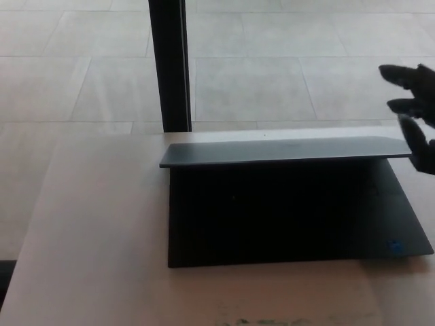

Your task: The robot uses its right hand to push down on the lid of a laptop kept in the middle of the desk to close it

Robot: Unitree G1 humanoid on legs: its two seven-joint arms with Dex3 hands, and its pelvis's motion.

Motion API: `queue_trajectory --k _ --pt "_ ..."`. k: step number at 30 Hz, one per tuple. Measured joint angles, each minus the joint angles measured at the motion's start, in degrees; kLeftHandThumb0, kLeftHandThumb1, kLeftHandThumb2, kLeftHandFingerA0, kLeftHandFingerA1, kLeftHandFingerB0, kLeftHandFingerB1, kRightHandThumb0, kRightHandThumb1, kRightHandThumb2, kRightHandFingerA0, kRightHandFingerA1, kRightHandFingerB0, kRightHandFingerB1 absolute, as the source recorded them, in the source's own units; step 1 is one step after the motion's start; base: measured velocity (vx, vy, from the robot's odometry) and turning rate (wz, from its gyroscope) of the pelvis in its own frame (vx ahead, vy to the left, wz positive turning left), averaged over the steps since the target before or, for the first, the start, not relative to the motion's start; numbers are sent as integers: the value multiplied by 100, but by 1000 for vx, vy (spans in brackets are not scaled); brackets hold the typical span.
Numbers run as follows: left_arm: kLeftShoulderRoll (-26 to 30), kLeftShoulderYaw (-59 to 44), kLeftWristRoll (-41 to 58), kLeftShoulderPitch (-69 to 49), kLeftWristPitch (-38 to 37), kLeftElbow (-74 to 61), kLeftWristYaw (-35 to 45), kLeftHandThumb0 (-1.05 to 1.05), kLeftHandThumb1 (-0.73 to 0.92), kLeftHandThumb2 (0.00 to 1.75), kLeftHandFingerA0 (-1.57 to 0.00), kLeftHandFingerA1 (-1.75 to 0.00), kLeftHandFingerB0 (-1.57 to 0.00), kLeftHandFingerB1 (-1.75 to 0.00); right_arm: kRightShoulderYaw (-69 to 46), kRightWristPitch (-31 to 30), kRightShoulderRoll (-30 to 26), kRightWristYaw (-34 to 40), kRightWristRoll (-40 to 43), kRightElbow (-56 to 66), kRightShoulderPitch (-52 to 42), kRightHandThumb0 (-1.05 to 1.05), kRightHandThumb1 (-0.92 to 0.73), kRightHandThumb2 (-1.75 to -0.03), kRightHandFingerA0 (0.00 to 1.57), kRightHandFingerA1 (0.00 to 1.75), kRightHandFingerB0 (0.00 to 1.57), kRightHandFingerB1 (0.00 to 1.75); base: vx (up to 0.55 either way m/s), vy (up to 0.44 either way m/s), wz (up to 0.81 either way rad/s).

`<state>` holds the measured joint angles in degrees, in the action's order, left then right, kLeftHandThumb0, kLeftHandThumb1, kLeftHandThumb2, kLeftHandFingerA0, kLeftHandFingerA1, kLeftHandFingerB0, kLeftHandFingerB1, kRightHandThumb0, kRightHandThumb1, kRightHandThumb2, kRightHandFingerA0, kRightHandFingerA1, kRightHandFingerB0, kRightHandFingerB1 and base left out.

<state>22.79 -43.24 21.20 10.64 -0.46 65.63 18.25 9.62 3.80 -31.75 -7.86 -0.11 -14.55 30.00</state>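
Observation:
A laptop [285,217] lies on the pale desk [95,224], a little right of centre. Its lid [285,150] is tilted far forward, so I see mostly its grey outer face, at a slant, above the shadowed keyboard. A small blue sticker [393,245] marks the base's near right corner. My right hand [414,102] has come in at the right edge, black, its fingers spread apart and holding nothing. It hovers just above and beyond the lid's right end, and I cannot tell whether it touches the lid. My left hand is out of sight.
A dark vertical post [170,64] stands behind the desk's far edge, left of the laptop. Beyond it lies a light tiled floor [272,68]. The desk's left edge [30,231] runs diagonally, with a dark patch at the bottom left corner.

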Motion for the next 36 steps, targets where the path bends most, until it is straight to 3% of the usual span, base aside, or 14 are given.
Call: queue_trajectory --k 1,3,4,14,23,24,25,36 --pt "0 4 1 1 0 4 0 -105 80 71 -28 -44 -24 -34 137 9 -10 -24 -86 -82 13 -86 -78 -83 29 50 26 36 0 0 0" --pt "0 6 7 2 0 9 0 -105 80 71 -30 -45 -24 -34 359 26 -25 -71 -249 -207 41 -84 -79 -79 31 49 29 35 0 0 0" --pt "0 6 9 2 0 10 0 -105 82 70 -29 -45 -25 -35 462 40 -38 -91 -331 -277 85 -78 -90 -68 32 46 36 32 0 0 0" --pt "0 21 23 18 0 9 4 -105 83 72 -28 -44 -24 -33 1404 233 -145 -142 -1091 -1039 451 -75 -91 -68 29 48 36 33 0 0 0" --pt "85 38 67 50 0 4 22 -105 81 72 -27 -45 -23 -36 2100 542 -144 -38 -1778 -1887 129 -80 -92 -68 29 50 34 34 0 0 1" --pt "95 46 78 65 0 4 36 -105 82 72 -30 -47 -24 -36 2134 595 -144 -7 -1833 -1924 90 -87 -78 -82 33 56 32 39 0 0 0" --pt "120 56 95 76 0 6 50 -105 82 72 -29 -46 -24 -35 2174 666 -141 42 -1917 -1991 11 -82 -92 -68 35 55 36 36 0 0 0" --pt "204 128 211 78 0 39 59 -105 83 71 -29 -47 -26 -36 2307 1146 -48 818 -2414 -2521 -255 -81 -92 -69 30 55 31 39 0 0 0"
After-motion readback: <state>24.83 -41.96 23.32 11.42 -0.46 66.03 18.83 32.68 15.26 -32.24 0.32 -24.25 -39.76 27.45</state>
